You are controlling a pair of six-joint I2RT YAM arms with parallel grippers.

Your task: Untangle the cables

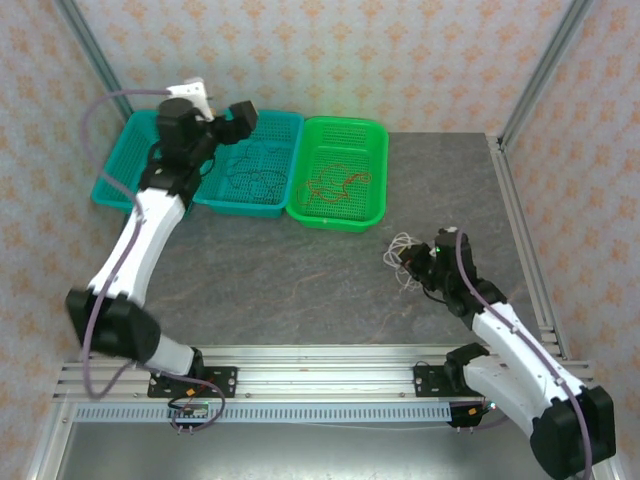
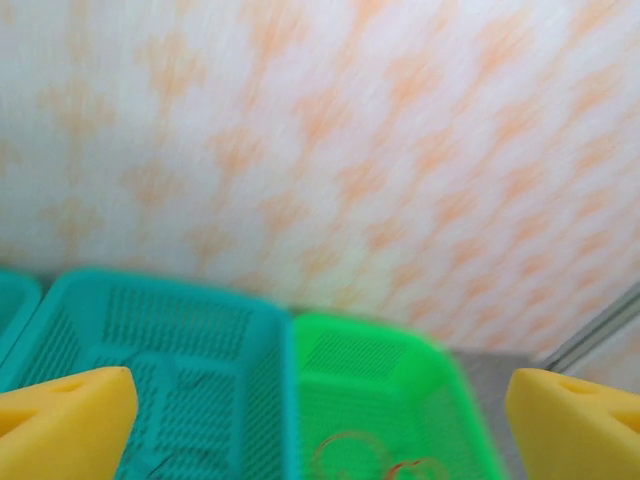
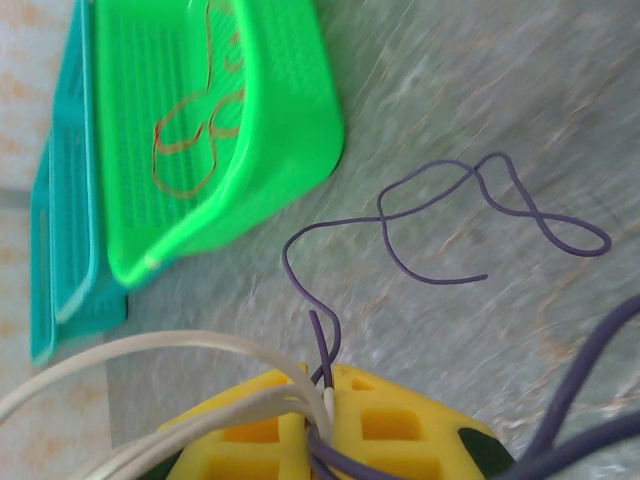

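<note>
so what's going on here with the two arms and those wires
Two robot arms are on an untangling job. The left gripper hangs open above a teal basket where a dark cable lies. A red-orange cable lies in the green basket. The right gripper is shut on whitish cables and a thin purple cable that trails over the table.

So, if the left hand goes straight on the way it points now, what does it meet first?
Probably the patterned back wall: the open left hand points at it, above the teal basket and the green basket. How far the wall is, I cannot tell.
</note>
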